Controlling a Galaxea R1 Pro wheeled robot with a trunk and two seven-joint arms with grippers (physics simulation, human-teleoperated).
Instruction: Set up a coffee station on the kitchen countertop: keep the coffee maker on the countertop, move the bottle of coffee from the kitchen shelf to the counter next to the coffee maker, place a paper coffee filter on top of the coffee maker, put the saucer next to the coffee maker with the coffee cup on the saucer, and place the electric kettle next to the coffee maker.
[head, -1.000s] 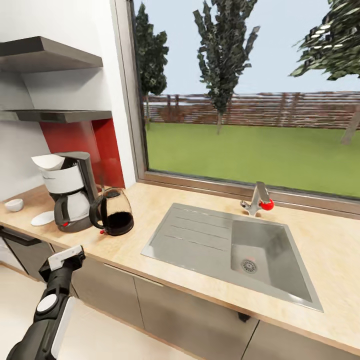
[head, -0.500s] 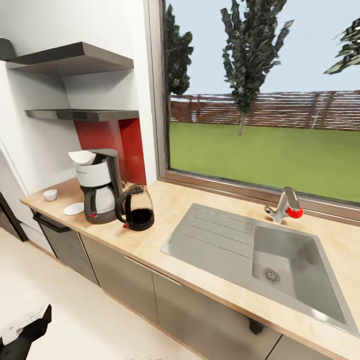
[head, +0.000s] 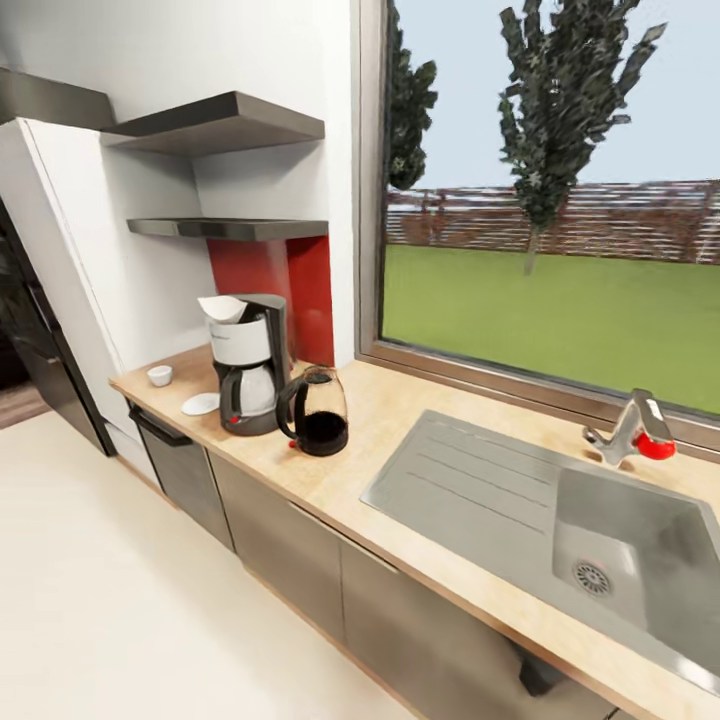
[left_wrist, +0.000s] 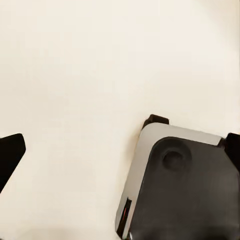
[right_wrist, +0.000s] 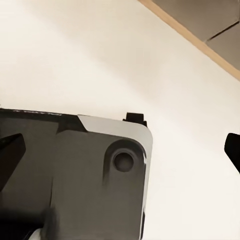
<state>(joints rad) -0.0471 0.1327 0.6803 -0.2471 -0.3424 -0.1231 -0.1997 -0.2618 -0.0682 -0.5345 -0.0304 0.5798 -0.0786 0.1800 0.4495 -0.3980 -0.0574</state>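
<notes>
your coffee maker (head: 246, 378) and kettle (head: 318, 412) sit together on the counter (head: 400, 440); cup (head: 159, 376) still off the saucer (head: 201, 404). both pincers: spread tips, nothing held.

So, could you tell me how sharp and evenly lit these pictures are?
Head view: sharp, bright, even daylight; coffee maker and electric kettle crisp, window frame leaning from wide-angle distortion. Both wrist views: soft, pale floor, no glare.

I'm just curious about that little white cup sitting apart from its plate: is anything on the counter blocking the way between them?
Nothing visible does. The coffee cup sits on the kitchen countertop apart from the saucer, with only bare wood between them. The coffee maker stands on the saucer's far side, off that path.
</notes>
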